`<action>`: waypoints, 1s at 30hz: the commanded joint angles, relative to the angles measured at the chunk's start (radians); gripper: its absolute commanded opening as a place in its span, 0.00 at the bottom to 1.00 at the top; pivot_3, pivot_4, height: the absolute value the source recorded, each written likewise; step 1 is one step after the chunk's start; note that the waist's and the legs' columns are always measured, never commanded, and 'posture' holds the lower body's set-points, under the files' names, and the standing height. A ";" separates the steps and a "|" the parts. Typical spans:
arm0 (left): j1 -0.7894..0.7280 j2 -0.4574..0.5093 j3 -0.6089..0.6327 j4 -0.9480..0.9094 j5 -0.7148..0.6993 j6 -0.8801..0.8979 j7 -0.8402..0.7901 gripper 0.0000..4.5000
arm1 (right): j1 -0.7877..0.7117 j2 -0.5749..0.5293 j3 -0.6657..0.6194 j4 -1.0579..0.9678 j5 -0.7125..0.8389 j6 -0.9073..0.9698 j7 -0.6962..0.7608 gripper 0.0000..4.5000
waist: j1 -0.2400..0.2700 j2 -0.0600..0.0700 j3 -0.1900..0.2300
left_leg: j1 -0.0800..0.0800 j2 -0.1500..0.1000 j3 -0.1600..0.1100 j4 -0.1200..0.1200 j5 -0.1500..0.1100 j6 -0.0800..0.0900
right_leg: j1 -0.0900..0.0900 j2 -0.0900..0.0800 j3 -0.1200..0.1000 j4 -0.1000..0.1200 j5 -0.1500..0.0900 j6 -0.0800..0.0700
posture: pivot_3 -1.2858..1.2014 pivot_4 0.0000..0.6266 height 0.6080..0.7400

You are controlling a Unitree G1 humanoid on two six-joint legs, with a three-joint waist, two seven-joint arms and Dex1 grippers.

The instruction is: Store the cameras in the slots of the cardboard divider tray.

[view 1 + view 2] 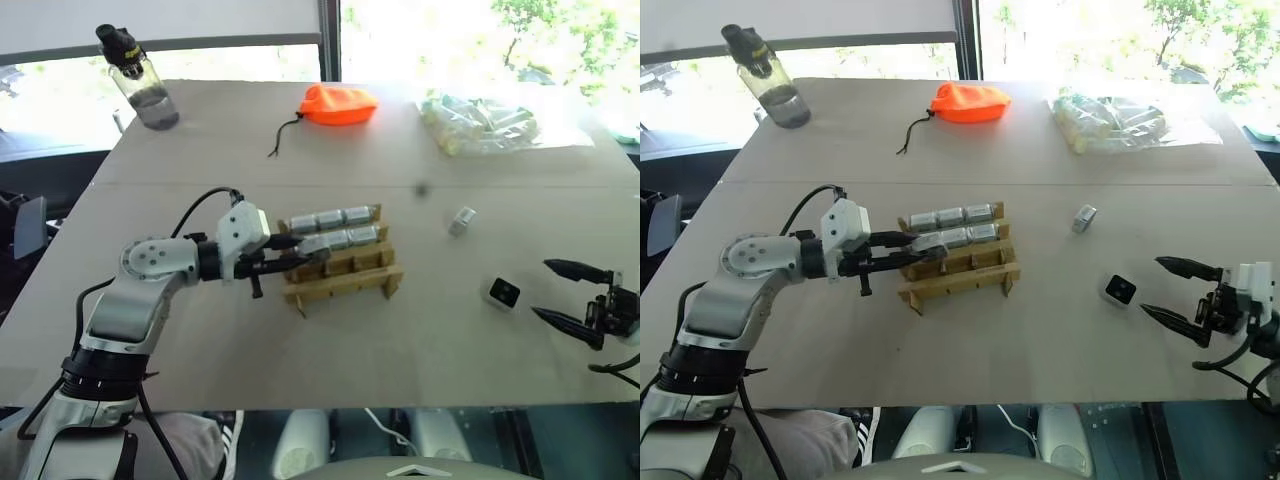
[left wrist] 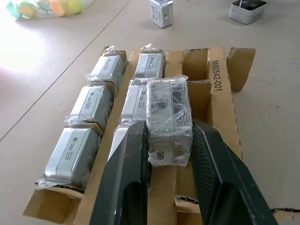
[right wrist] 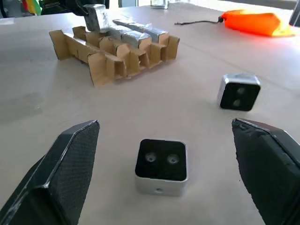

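Right claw (image 1: 1172, 290) — nearest item; fingers spread wide, holding nothing, hovering low over the table (image 1: 1040, 340), well to the right of the cardboard divider tray (image 1: 958, 262).
Loose camera no. 1 (image 1: 1121, 290) — black two-lens face up, on table right of tray, just in front of right claw, lying between the lines of its two fingers (wrist view shows it centred in the gap, not touched). Right arm is plainly the nearer one.
Loose camera no. 2 (image 1: 1085, 218) — on table, right of tray, farther back than no. 1; lies tilted, lens face toward right claw in wrist view.
Left claw (image 2: 166, 154) — at tray's left end, fingers pressed onto a plastic-wrapped camera (image 2: 168, 119), held above the middle row; camera's long axis runs along the fingers, roughly along the row.
Tray — centre of table; three rows. Far row: 3 cameras seated. Middle row: abt 3 seated, nearer the far end. Near row: slots look vacant.
Judgement: key relation is wrapped camera vs. open slot directly under it; needs lowering square to the divider walls or it'll catch on cardboard.
Misc., behind tray: orange pouch (image 1: 970, 102), bagged tubes (image 1: 1110, 120), bottle (image 1: 765, 78).
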 commanded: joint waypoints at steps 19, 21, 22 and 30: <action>0.041 0.028 -0.032 -0.025 0.014 -0.056 -0.080 0.15 | 0.008 -0.090 0.093 0.075 0.129 -0.115 0.068 0.99 | 0.004 0.001 0.000 | 0.000 0.000 0.000 0.000 0.000 0.000 | 0.000 -0.001 0.000 -0.001 0.000 0.000 | 0.52 0.24 0.89; 0.036 0.030 -0.026 -0.018 0.018 -0.060 -0.076 0.15 | 0.012 -0.093 0.089 0.078 0.131 -0.117 0.068 0.99 | 0.005 0.001 0.000 | 0.000 -0.001 0.000 0.000 0.000 0.000 | 0.000 -0.002 0.000 0.000 0.000 0.000 | 0.52 0.24 0.89; 0.034 0.030 -0.022 -0.014 0.019 -0.059 -0.072 0.15 | 0.014 -0.094 0.088 0.080 0.131 -0.118 0.068 0.99 | 0.005 0.001 0.000 | -0.001 -0.001 -0.001 0.000 0.000 0.000 | 0.000 -0.002 0.000 0.000 0.000 0.000 | 0.52 0.24 0.89; 0.033 0.019 -0.028 0.008 0.025 -0.040 -0.070 0.15 | 0.015 -0.089 0.079 0.073 0.132 -0.119 0.068 0.99 | 0.002 0.001 0.000 | 0.000 0.000 -0.001 0.000 0.000 0.000 | 0.000 -0.001 0.000 0.000 0.000 0.000 | 0.52 0.24 0.89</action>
